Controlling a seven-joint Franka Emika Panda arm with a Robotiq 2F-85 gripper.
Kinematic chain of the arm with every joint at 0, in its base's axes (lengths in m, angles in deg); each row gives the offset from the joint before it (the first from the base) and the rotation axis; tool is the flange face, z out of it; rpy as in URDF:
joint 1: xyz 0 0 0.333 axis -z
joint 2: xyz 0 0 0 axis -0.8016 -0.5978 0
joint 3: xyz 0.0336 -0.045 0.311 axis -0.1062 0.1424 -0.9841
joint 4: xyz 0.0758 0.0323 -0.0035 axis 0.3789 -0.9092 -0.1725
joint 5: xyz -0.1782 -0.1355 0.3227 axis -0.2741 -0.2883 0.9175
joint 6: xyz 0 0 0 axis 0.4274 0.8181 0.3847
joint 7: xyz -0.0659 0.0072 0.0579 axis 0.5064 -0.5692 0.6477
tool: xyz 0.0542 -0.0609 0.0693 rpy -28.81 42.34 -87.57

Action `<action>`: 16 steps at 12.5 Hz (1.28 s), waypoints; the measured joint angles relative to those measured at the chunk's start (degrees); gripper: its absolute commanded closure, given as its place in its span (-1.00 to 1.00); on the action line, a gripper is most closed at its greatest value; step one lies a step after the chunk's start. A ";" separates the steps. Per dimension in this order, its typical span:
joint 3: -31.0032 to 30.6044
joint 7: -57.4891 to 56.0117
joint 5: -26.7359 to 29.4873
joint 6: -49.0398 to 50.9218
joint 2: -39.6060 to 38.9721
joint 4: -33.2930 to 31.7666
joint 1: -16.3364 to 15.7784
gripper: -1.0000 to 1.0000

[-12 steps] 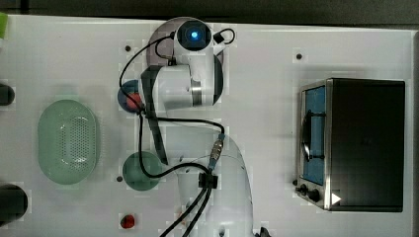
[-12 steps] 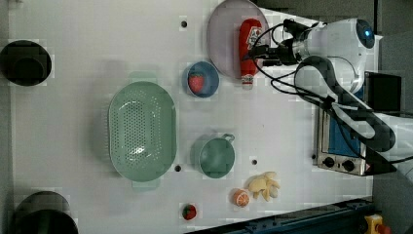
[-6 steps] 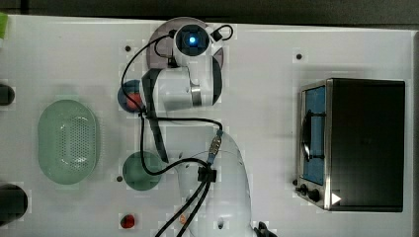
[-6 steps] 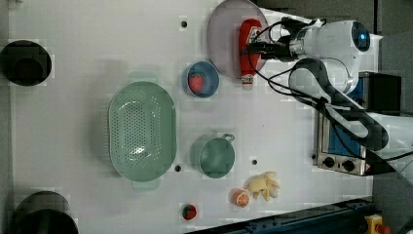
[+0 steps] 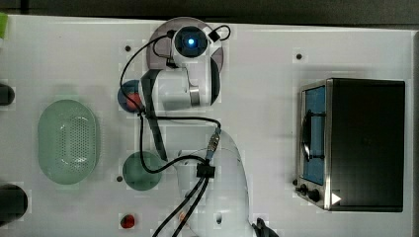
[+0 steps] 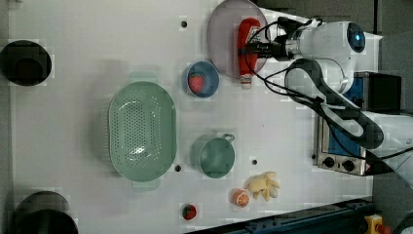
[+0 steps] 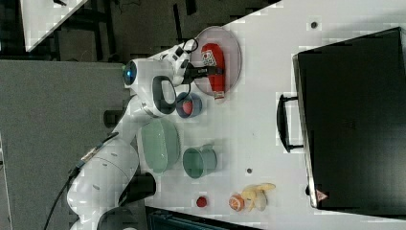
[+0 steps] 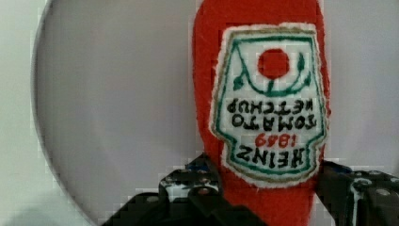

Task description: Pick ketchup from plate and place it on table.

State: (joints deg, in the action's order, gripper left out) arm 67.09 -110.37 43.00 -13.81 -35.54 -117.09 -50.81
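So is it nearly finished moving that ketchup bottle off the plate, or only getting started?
Early on. The reach looks done: the gripper has its fingers either side of the ketchup, as the wrist view shows. They have just closed on it. The ketchup is lying on the plate, its cap end over the rim. Lifting it and setting it down on the table is left.

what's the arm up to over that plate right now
The arm's end effector is down over the ketchup, a soft red bottle lying on the lilac-grey plate. In the wrist view the fingers sit on either side of the bottle's body, so a grasp looks just made. The ketchup rests on the plate, its cap end reaching past the rim toward the white table. A blue bowl holding a strawberry sits beside the plate.
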 measured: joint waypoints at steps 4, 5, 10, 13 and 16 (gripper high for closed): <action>-0.22 0.14 0.07 1.73 0.39 0.50 -0.03 -0.16; -0.11 0.31 0.45 4.28 1.09 0.62 0.01 -0.16; 0.48 2.18 2.52 14.44 11.72 0.39 0.79 -0.16; 0.44 2.46 7.47 22.77 21.70 0.95 2.69 -0.16; 0.90 2.46 9.56 29.21 29.08 1.57 4.85 -0.16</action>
State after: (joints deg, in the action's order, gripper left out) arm 67.99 -107.91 52.56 15.40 -6.45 -115.53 -45.96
